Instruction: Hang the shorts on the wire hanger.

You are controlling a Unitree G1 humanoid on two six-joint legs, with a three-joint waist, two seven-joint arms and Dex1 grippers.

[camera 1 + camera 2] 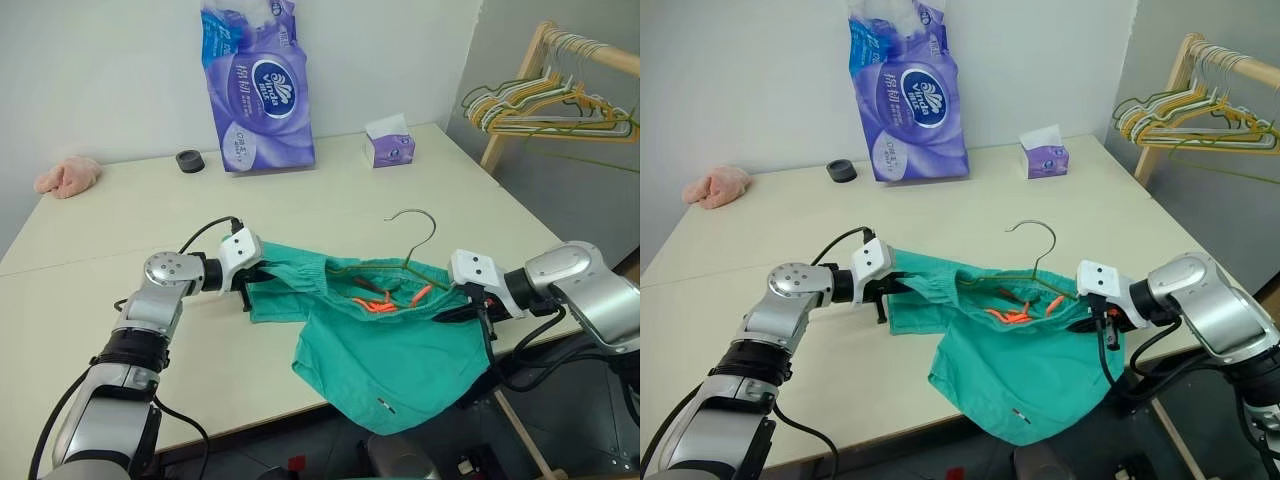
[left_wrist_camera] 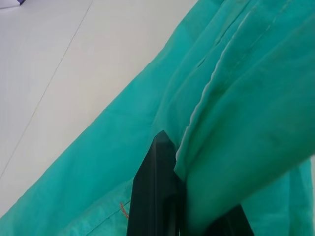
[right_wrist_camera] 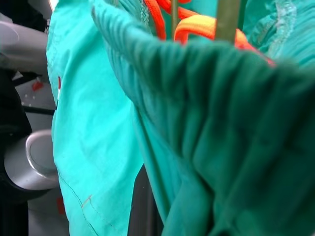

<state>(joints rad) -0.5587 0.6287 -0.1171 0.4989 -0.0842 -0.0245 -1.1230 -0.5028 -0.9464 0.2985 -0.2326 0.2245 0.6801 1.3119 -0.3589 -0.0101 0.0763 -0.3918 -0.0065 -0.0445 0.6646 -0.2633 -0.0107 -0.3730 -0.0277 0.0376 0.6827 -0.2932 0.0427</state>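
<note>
The teal-green shorts [image 1: 395, 355] lie at the table's near edge, with one leg hanging over it. Orange drawstrings [image 1: 378, 303] show in the open waistband. The wire hanger [image 1: 414, 237] sits inside the waist, its hook rising above the fabric and most of its triangle hidden. My left gripper [image 1: 258, 290] is shut on the shorts' left end, and the cloth is pinched against a black finger [image 2: 156, 196]. My right gripper [image 1: 466, 310] is shut on the gathered waistband [image 3: 216, 98] at the right end, close to the hanger's wire [image 3: 227, 19].
A purple tissue pack [image 1: 258, 85], a small tissue box [image 1: 388, 148], a black round object [image 1: 189, 160] and a pink cloth [image 1: 68, 175] sit along the far side of the table [image 1: 300, 200]. A wooden rack of hangers [image 1: 550, 100] stands at the right.
</note>
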